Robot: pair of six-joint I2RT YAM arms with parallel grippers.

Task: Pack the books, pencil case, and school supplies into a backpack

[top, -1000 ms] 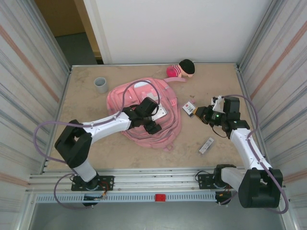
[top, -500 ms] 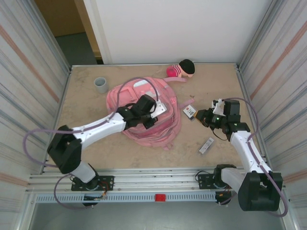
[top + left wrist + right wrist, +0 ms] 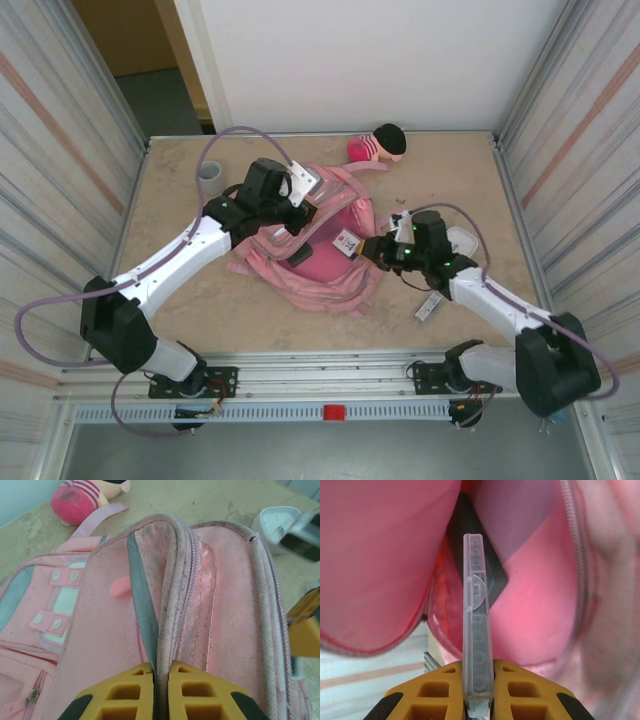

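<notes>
Step in hand: loading school supplies into the large pink fabric backpack (image 3: pixel 318 278), which lies open-mouthed on the tabletop (image 3: pixel 180 215). The left gripper (image 3: pixel 160 682) has its jaws together on the backpack's zippered rim, pinching the fabric and lifting the mouth. The right gripper (image 3: pixel 478 700) has its jaws clamped on a small flat clear-plastic card (image 3: pixel 476 610), which is at the mouth with its tip pointing in.

Next move, my read: the right arm pushes further past the rim, then the jaws part to drop the card inside. The left arm needs to hold the rim high so the opening doesn't collapse.

Left to pack, judging by the layout:
- a narrow grey-white strip (image 3: pixel 430 305), on the tabletop beside the right arm
- a white rounded-square box (image 3: pixel 276 522), just beside the backpack

Views:
- **Right wrist:** the card edge-on, and a dark flat object (image 3: pixel 492 577) deep in the pink lining. Can't tell if it's the book or the pencil case.
- **Top:** the card's white face with dark marks and both arms meeting at the mouth. A grey cylindrical cup (image 3: pixel 209 175) and a pink plush doll with black hair (image 3: pixel 380 143) sit at the far side.
- **Left wrist:** the pinch itself, plus front pockets with white patches.
</notes>
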